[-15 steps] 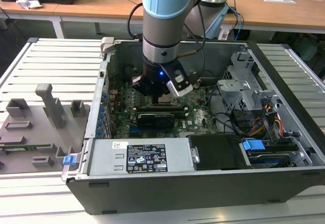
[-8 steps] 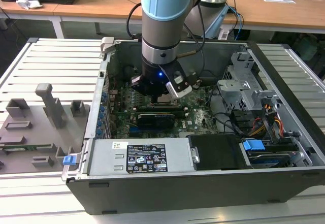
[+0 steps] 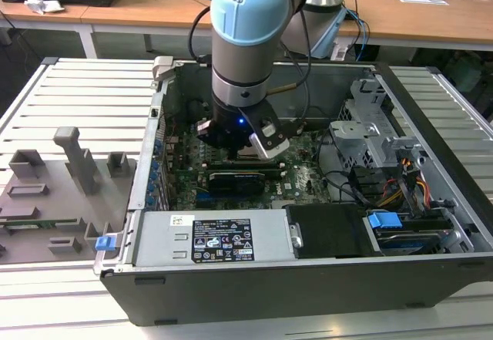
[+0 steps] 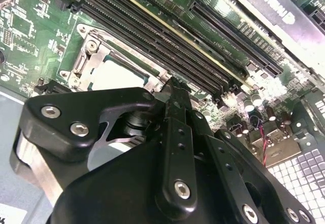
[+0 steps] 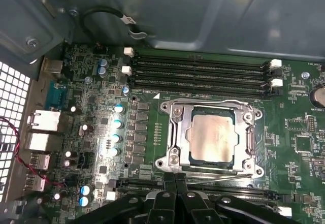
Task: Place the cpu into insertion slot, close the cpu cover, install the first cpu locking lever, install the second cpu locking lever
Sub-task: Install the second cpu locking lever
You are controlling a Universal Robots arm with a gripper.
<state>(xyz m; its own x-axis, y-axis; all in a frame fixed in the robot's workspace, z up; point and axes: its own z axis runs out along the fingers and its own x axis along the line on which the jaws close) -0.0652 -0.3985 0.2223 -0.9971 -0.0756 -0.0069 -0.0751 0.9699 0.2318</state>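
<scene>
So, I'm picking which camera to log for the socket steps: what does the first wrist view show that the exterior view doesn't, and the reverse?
First wrist view: the cpu seated in the insertion slot, the cpu cover down around it, and the gripper at the socket's edge.

Exterior view: the whole computer case, its power supply, blue drive latch, and the arm reaching inside.

Both: the green motherboard.

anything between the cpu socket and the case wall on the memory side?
Four long black memory slots lie between the insertion slot and the grey case wall, in the first wrist view.
</scene>
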